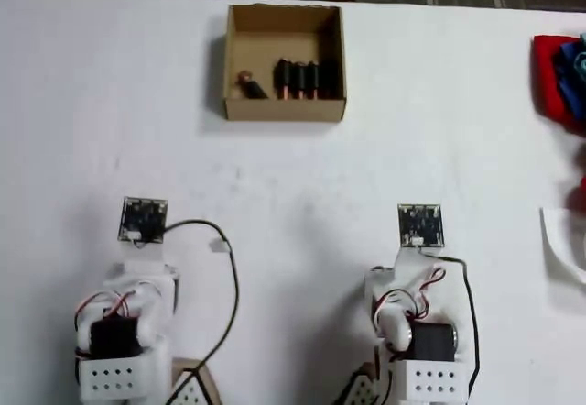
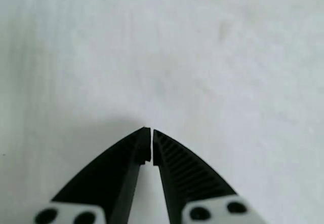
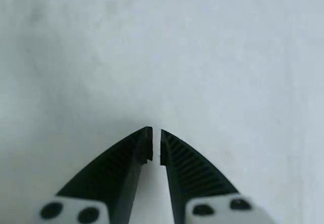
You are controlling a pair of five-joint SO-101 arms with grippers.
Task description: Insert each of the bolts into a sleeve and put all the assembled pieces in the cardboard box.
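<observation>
Done, we judge: pieces in the cardboard box; left gripper and right gripper (closed, empty) may rest.

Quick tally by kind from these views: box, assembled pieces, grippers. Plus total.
cardboard box: 1
assembled pieces in the box: 4 (three side by side, one tilted apart from them; the dark corner beside them is too dim to tell)
left gripper and right gripper: 2, both shut
Total: 7

White arms, black motors; left gripper and right gripper ribbed black.
</observation>
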